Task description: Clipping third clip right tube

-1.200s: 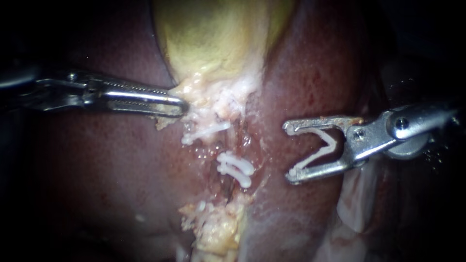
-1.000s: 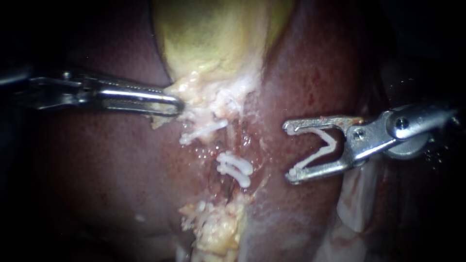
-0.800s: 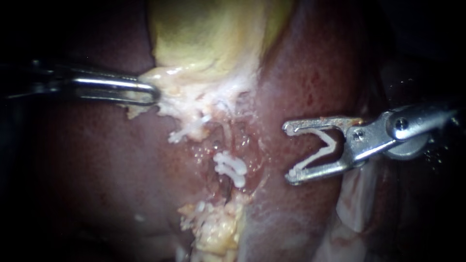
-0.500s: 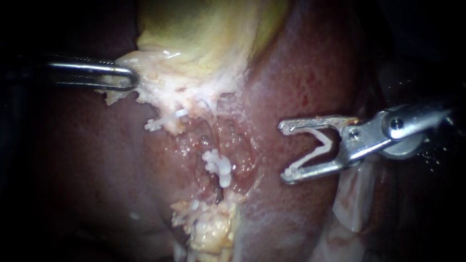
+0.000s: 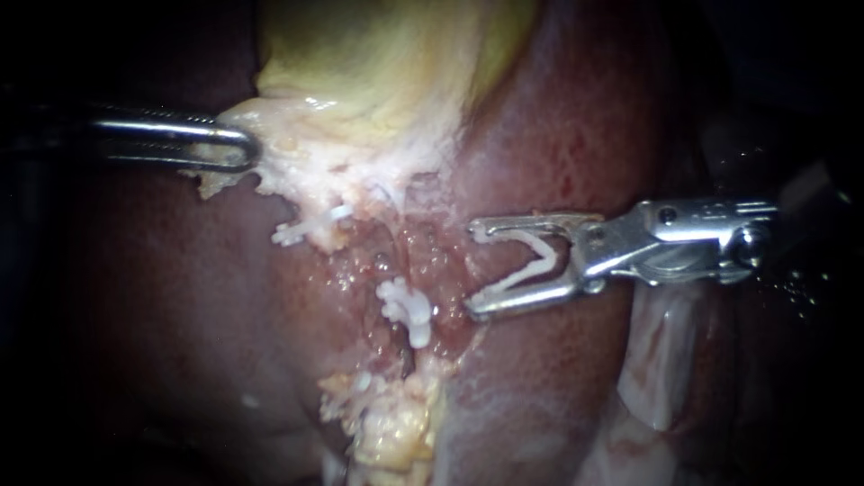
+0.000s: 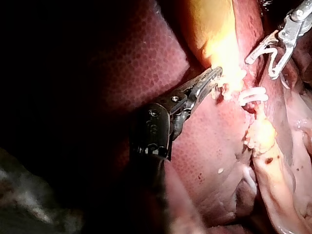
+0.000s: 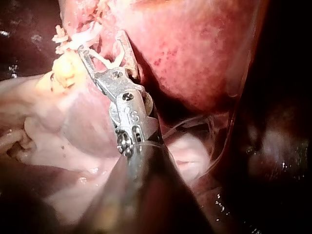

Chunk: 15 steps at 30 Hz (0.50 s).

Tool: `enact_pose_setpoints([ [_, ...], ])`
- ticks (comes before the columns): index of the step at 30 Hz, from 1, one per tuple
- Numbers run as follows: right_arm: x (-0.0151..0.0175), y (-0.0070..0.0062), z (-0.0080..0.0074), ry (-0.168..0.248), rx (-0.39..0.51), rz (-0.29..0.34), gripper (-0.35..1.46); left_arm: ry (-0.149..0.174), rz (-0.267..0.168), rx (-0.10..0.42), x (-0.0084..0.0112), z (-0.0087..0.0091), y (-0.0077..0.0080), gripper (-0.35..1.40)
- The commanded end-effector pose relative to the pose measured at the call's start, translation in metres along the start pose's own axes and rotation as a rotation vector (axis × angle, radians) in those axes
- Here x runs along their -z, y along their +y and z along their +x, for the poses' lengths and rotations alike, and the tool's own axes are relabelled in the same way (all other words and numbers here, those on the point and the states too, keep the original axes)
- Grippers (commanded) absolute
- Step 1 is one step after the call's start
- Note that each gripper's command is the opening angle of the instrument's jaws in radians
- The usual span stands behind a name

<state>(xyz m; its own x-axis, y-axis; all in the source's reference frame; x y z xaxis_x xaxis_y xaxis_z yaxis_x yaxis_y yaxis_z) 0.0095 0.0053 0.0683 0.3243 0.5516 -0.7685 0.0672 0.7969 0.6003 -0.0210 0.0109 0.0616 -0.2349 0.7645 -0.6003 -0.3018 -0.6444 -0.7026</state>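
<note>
My right instrument point(image 5: 471, 270) holds an open clip point(image 5: 522, 279) over the liver point(image 5: 558, 135), just beside the two set clips point(image 5: 405, 310).
The clip's long axis lies near level, in line with my jaws, with its mouth toward the view's left. The jaws stand wide, one on each leg. I cannot tell which tube it faces. My left instrument point(image 5: 238, 148) clamps the pale tissue point(image 5: 297, 171) at the gallbladder point(image 5: 378, 54) edge.

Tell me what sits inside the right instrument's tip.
An open white clip, its two legs seated against the right instrument's two halves. Through the clip's gap only liver shows; no tube is inside. The legs' outer faces are hidden by metal.
</note>
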Motion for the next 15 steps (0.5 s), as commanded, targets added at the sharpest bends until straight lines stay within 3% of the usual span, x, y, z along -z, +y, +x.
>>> enact_pose_setpoints([
  [1, -0.0005, 0.0006, -0.0001, 0.015, -0.012, 0.003, 0.50, 0.000, 0.001, 0.000, 0.0000, 0.0000, 0.0000, -0.35],
  [7, -0.0021, 0.0024, -0.0004, 0.054, -0.050, 0.027, 0.50, 0.000, 0.001, 0.000, -0.0001, 0.0000, 0.0000, -0.35],
  [15, -0.0049, 0.0025, 0.0005, 0.102, -0.086, 0.082, 0.50, 0.000, 0.002, 0.000, -0.0002, -0.0001, 0.0001, -0.35],
])
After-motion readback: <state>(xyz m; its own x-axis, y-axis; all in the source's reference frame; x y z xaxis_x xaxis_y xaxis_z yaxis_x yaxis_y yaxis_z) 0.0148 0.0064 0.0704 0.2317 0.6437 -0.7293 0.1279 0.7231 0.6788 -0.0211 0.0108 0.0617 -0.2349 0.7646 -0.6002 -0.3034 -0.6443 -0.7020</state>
